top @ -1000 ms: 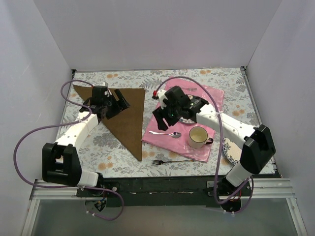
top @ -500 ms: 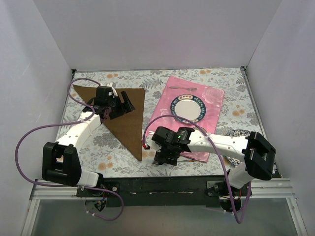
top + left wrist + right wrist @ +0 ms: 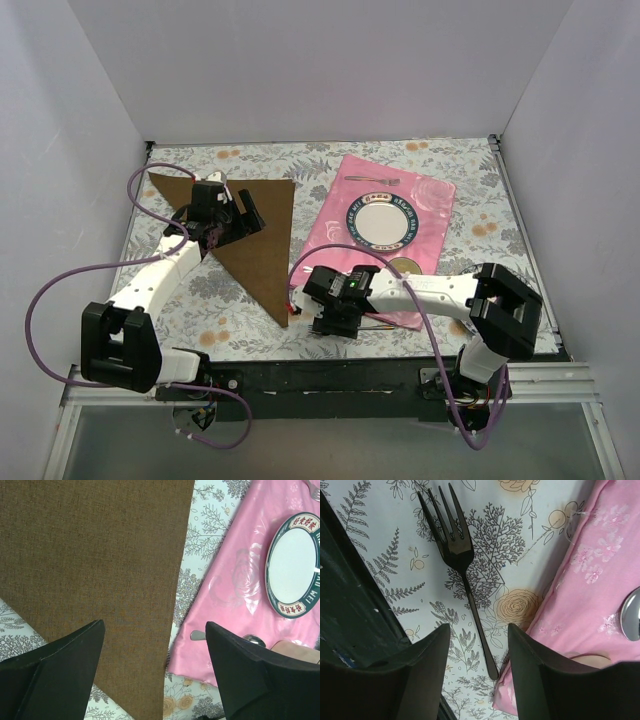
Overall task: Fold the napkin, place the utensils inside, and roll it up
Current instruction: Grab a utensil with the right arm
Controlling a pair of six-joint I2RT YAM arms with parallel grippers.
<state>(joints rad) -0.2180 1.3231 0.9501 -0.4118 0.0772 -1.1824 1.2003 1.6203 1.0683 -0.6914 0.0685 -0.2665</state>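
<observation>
Right wrist: right gripper (image 3: 477, 642) jaws apart over fork (image 3: 461, 565) handle; fork flat on table (image 3: 395, 530) beside pink mat (image 3: 590, 580). Thin, stiff, probably slick: pinch mid-handle. Napkin (image 3: 262, 245) triangular beneath left gripper (image 3: 155, 645), also spread.

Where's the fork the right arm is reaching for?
Right wrist view: the fork lies flat on the floral tablecloth under the open right gripper, beside the pink cloth's near edge.
</observation>
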